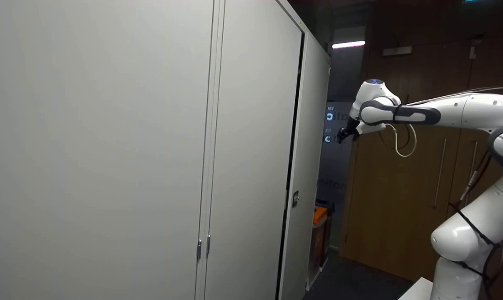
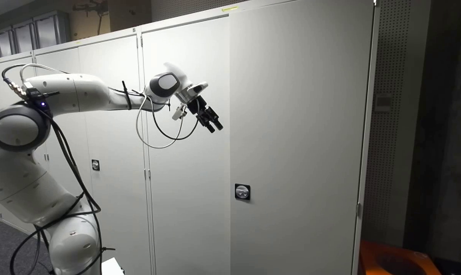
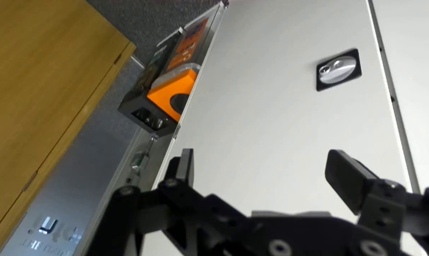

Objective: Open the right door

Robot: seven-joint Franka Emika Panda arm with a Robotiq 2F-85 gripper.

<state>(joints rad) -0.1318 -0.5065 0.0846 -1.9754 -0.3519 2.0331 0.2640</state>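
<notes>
Right door (image 2: 303, 126) might get shoved inward — not opened — if the end effector (image 3: 260, 155) (spread wide, empty) skids off the smooth left-edge latch (image 2: 242, 191).

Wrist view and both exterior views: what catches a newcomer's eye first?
Probably the white arm, stretched before the pale cabinets in an exterior view. In the wrist view, the black fingers stand apart low down, and the round latch on the right door stands out at upper right. The bright orange lid left of the door comes next.

Right door (image 2: 303, 133) cropped (below), bin (image 3: 169, 93) partly hidden
</notes>
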